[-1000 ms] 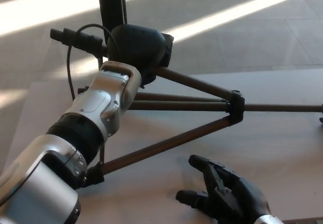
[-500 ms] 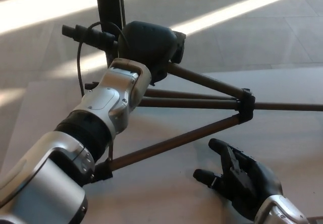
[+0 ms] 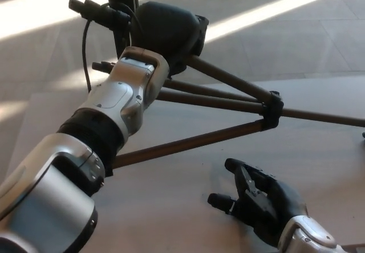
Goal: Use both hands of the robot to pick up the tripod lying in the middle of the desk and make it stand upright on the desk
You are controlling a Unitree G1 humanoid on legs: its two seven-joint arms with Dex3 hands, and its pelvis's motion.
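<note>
Silver-cased left forearm crosses frame from lower left; left hand [image 3: 165, 33] clamped around tripod [image 3: 228, 102] leg, upper centre. Hand now higher in frame than 0.5 s ago, legs tilted more steeply. Tripod partly lifted: legs fan right over desk [image 3: 171, 219], converging at black collar [image 3: 271, 110]. Right hand [image 3: 259, 202] lower right, holding nothing, fingers spread, just above desk.
</note>
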